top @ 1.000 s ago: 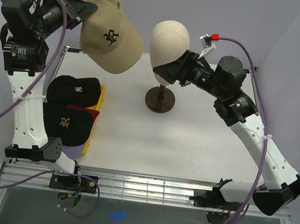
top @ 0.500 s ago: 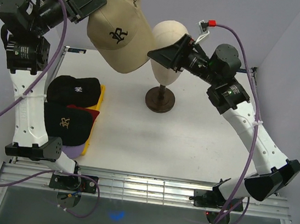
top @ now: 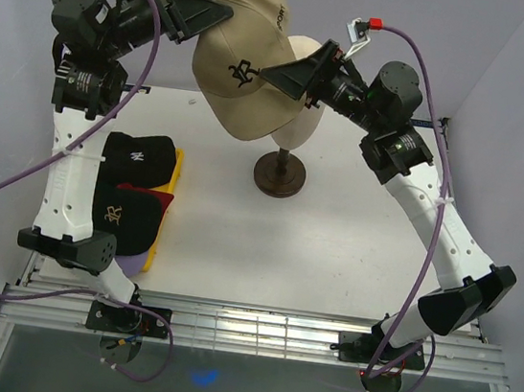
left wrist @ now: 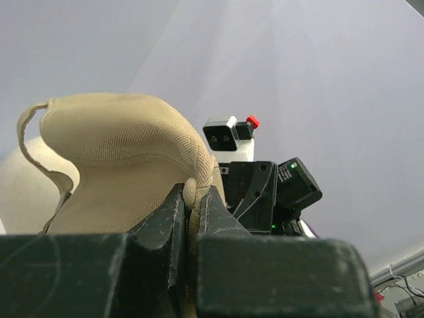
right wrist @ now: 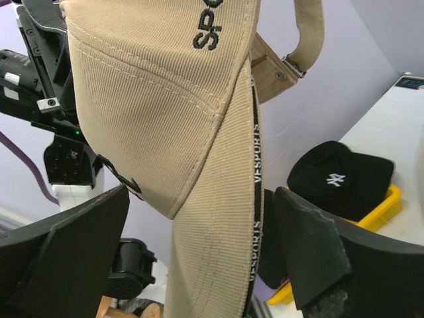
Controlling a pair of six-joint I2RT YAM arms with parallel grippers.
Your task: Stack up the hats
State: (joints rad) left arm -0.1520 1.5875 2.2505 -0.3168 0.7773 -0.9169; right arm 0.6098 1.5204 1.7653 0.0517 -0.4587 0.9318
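My left gripper (top: 212,11) is shut on the back rim of the tan cap (top: 248,83) and holds it high in the air, in front of the mannequin head (top: 304,115). In the left wrist view the tan fabric (left wrist: 126,159) is pinched between the closed jaws. My right gripper (top: 276,72) is open, its fingers on either side of the cap's brim (right wrist: 218,218) without clamping it. On the left, a black NY cap (top: 139,159) and a black cap with a gold logo (top: 124,218) lie over a red cap (top: 160,197) and a lavender cap (top: 127,263).
The caps on the left rest on a flat yellow tray (top: 175,170). The mannequin head stands on a dark round stand (top: 279,174) at the table's middle back. A white table surface (top: 332,254) spreads to the right and front.
My left gripper has carried the tan cap right and up, toward the mannequin head. My right gripper has risen and moved left until its open fingers straddle the cap's brim.
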